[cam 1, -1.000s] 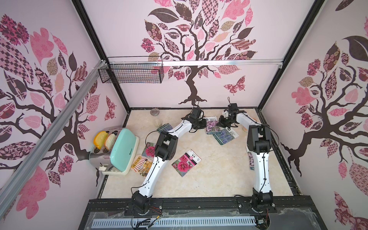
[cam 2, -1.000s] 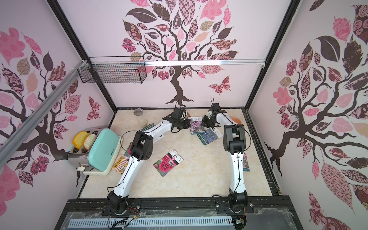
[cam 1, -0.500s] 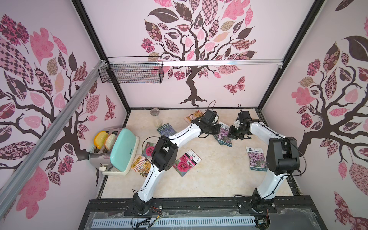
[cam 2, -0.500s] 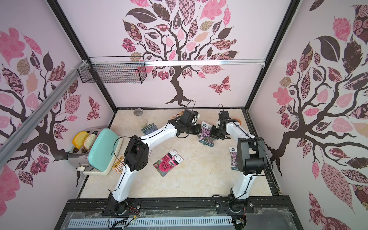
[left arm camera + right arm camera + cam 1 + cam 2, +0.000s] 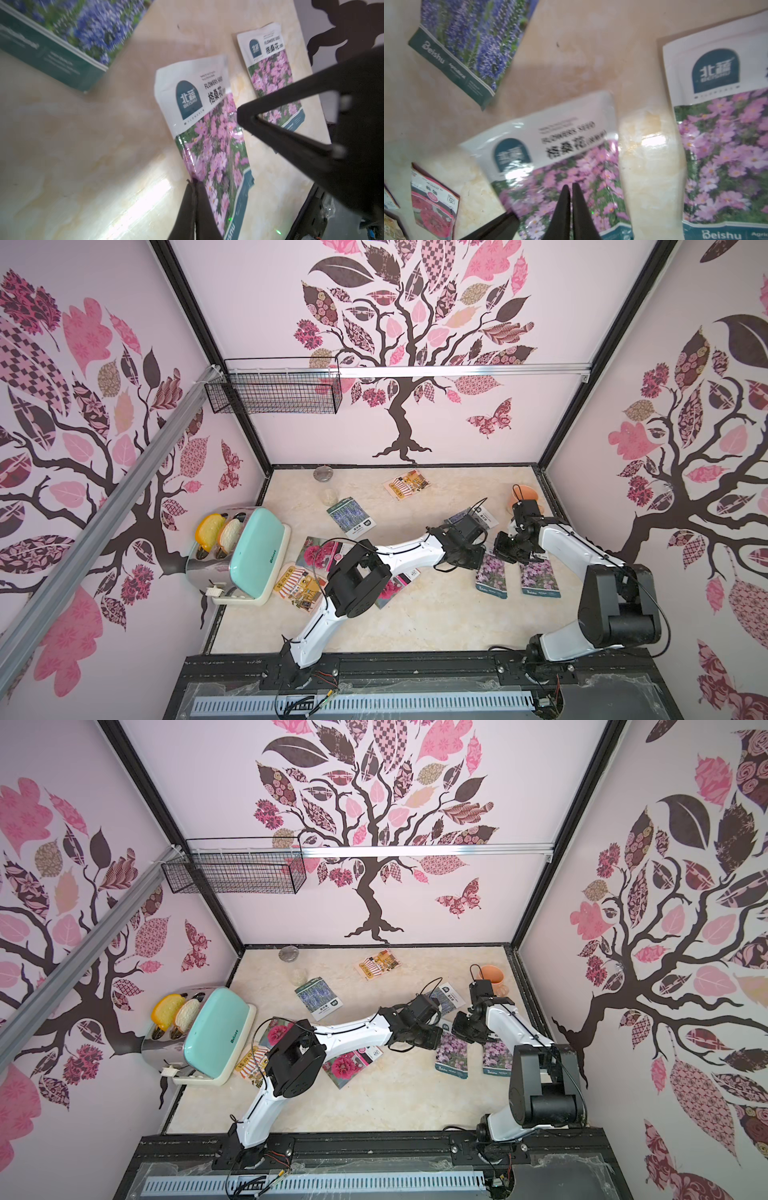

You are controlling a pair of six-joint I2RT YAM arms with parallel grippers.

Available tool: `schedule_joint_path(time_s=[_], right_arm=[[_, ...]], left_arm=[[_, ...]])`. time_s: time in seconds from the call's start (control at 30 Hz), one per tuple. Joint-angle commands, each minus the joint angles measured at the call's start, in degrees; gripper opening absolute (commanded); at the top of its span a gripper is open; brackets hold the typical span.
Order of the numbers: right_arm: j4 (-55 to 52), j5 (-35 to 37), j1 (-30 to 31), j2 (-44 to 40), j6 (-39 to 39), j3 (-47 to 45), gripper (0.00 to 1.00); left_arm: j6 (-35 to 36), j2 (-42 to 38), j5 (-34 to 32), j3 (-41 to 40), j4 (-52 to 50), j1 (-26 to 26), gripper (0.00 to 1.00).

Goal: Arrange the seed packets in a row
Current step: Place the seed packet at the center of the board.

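Row begun at right: glossy pink-purple flower seed packet (image 5: 491, 577) is just beside its twin (image 5: 539, 578). Left gripper (image 5: 194, 182) and right gripper (image 5: 569, 188), both pressed together, grip its edges, carrying it. Next: square it up, then fetch another.

Soft light is filling both top views, edges bending; wrist views are blurring, glare streaking the desk (image 5: 143, 199).

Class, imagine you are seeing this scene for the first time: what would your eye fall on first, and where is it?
Most striking are the big tree decals on the walls. On the table, the left gripper and right gripper meet over two pink-flower packets side by side at the right. A mint toaster stands at the left edge.
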Motion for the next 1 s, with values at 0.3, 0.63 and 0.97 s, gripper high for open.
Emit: schedule_joint_path(time_s=[0.3,0.63,0.97], right_arm=[[-2.61,2.81,-0.4,-1.46,-1.25,0.29,0.12],[-2.91,3.97,-0.58,-2.15,0.47,-4.54,0.16],[-2.6,5.64,-0.58,-3.26,4.35,-8.36,0.21]], left_arm=[[-2.8,4.22,-1.18,1.31,3.86,-1.17,0.0],[-11.12,3.46,-4.4,-6.06,11.61,-1.26,0.0],[-14.55,4.0,-5.73,-6.19,13.5,-2.9,0.0]])
